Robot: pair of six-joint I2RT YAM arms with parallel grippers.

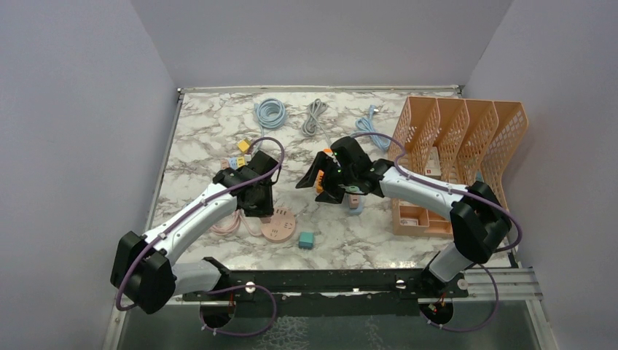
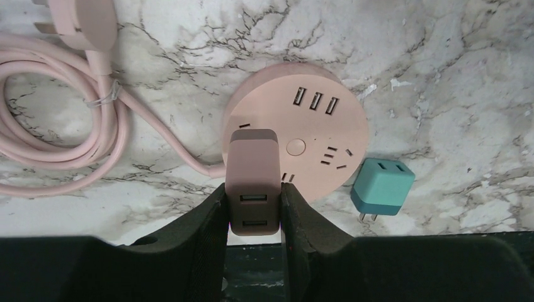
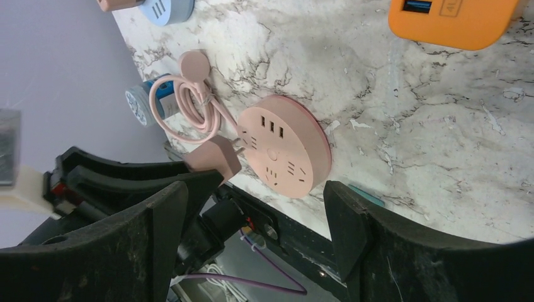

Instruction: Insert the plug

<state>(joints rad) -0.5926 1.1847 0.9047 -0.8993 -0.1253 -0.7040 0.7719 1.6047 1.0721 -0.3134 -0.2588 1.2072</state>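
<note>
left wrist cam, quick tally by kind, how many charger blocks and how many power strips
charger blocks: 2 (pink charger between the jaws of the left gripper; teal charger lying loose)
round power strip: 1
total: 3

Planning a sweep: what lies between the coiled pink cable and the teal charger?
The round pink socket hub, seen in the left wrist view.

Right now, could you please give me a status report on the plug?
Left gripper shut on pink charger, over the strip; seating unclear. Right gripper open, empty. Teal charger beside the strip, clear of its sockets.
</note>
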